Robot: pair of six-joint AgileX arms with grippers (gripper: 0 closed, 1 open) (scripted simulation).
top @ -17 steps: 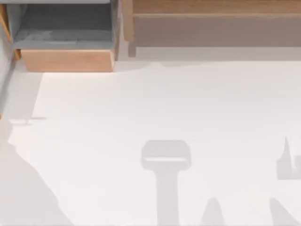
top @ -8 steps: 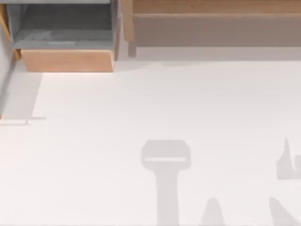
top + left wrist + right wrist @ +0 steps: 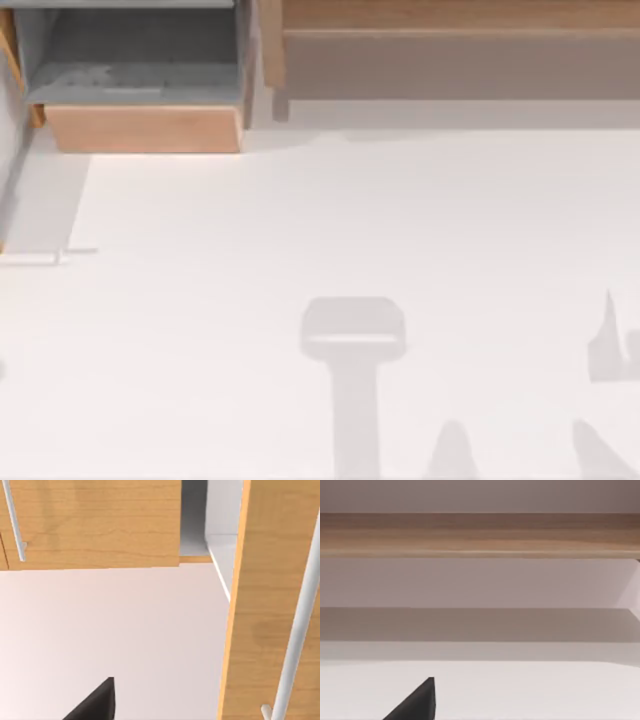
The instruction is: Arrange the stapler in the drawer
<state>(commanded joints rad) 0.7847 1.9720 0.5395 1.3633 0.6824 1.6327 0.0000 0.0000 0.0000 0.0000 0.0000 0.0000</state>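
Note:
The drawer (image 3: pixel 145 128) stands open at the table's far left in the top view, with a light wooden front panel and grey inner walls and floor. Only a faint pale streak marks its floor. The stapler is out of view. A black part of my left gripper (image 3: pixel 95 702) shows in the left wrist view, over bare white table and short of two wooden panels. A black part of my right gripper (image 3: pixel 415 702) shows in the right wrist view, over the table and facing the long shelf unit.
A long wood-and-grey shelf unit (image 3: pixel 450 50) runs along the back right. In the left wrist view, wooden panels (image 3: pixel 90 525) with white bar handles (image 3: pixel 295 630) flank a narrow grey gap. Soft shadows lie on the white table (image 3: pixel 300 220) near its front edge.
The broad shadow at the table's front left has shrunk away off the left edge. A pale streak still shows on the drawer floor. Nothing else has moved.

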